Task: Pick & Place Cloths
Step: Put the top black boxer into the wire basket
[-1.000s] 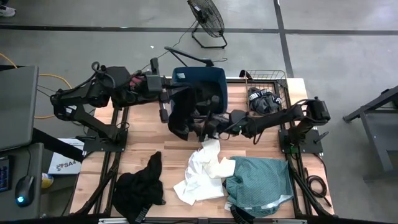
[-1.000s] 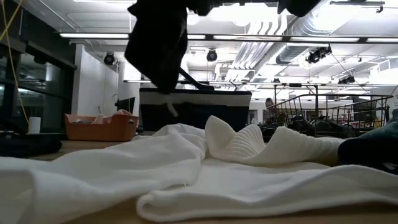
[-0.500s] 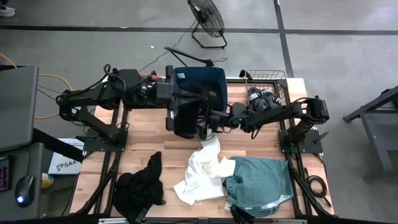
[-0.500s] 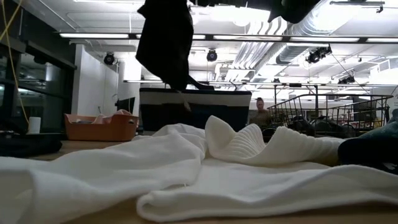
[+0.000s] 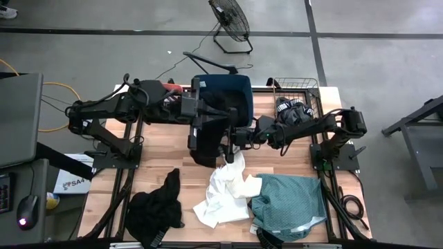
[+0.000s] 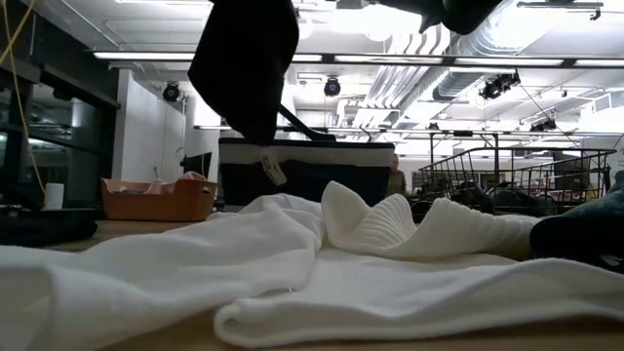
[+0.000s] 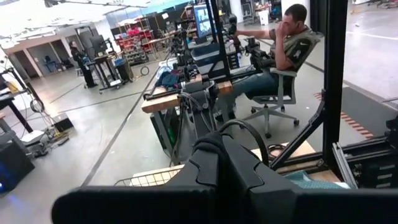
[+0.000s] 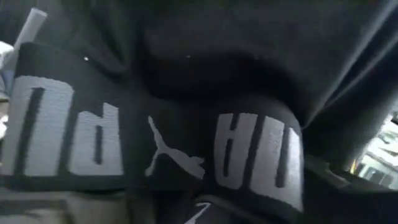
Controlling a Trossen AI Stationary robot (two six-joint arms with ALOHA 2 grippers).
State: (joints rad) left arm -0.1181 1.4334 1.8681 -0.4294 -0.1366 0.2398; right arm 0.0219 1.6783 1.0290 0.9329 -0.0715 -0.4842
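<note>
A grey concrete floor (image 5: 360,62) surrounds the wooden table (image 5: 159,149), crossed by dark seams. A black floor fan (image 5: 229,21) stands beyond the table's far edge, its cable trailing. Overhead, long fluorescent strips (image 6: 146,56) and silver ductwork (image 6: 439,68) run across a white ceiling. Farther off, workbenches, monitors and black metal frames fill the hall (a busy workshop), and a person sits in an office chair (image 7: 283,93) beside a wooden bench (image 7: 186,96).

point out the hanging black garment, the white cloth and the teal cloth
hanging black garment (image 5: 204,135), high view, middle of the dangling fabric
white cloth (image 5: 225,190), high view, centre of the crumpled pile
teal cloth (image 5: 287,197), high view, middle of its spread
</note>
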